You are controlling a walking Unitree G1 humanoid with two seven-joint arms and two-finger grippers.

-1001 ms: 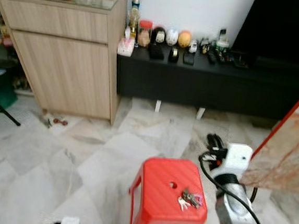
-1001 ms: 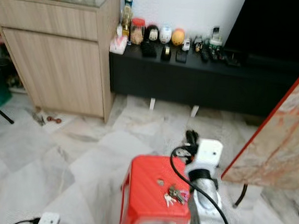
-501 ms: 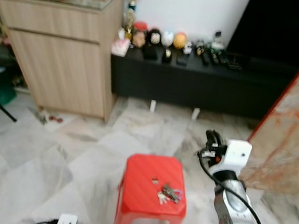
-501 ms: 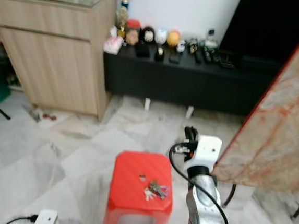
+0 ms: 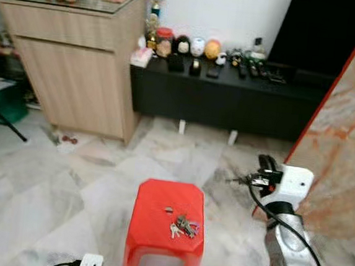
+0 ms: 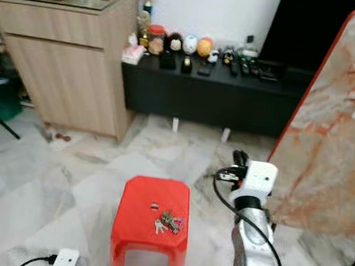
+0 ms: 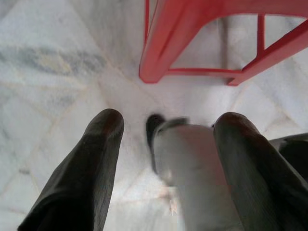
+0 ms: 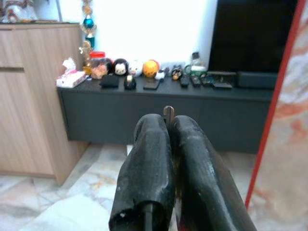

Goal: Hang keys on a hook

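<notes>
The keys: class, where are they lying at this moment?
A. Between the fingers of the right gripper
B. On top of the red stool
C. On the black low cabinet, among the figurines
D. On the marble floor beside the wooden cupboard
B. The keys lie in a small bunch on the seat of the red stool, while the right gripper is off to the side of it, apart from them.

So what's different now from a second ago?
Mostly the camera has shifted as the robot moves. The right hand, shut, now points more toward the stool's side. The keys lie untouched on the red stool; the left hand hangs open near the floor.
</notes>
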